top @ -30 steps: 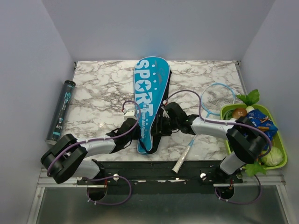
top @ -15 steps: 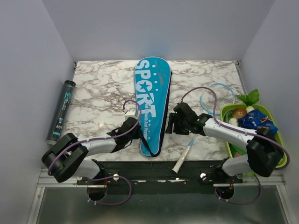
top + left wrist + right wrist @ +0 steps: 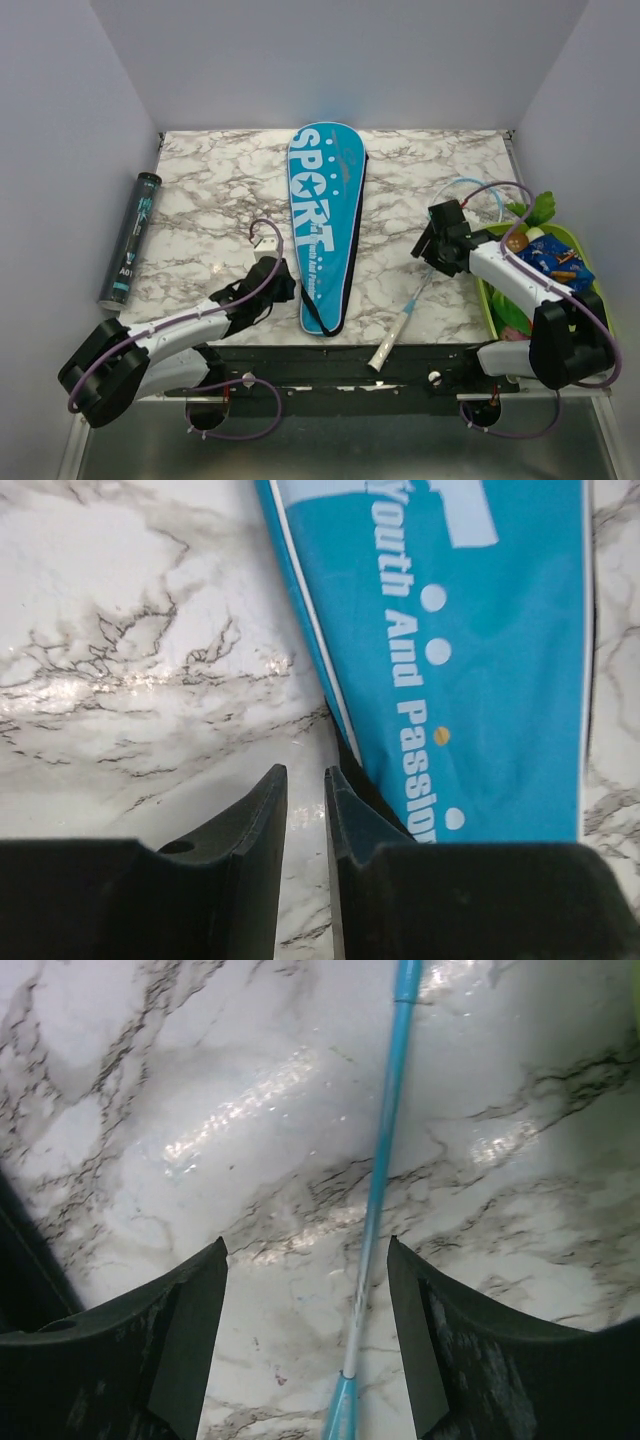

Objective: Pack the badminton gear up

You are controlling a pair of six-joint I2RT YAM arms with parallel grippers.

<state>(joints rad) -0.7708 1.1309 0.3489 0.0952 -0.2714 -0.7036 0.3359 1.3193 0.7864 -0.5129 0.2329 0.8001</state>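
Long cyan racket-shaped bag with white "SPORT" lettering (image 3: 325,230) flat mid-table on white marble top (image 3: 210,190), narrow end toward arm bases. Thin light-blue racket with white handle (image 3: 405,315) just right of it. Left gripper (image 3: 303,780) almost closed, empty, at bag's left edge. Right gripper (image 3: 305,1250) wide open, racket shaft between its fingers

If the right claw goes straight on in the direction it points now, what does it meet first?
Probably the racket shaft: it lies on the table and runs through the gap of the open right claw. Depth is unclear, so the claw tips may touch the table beside it instead.
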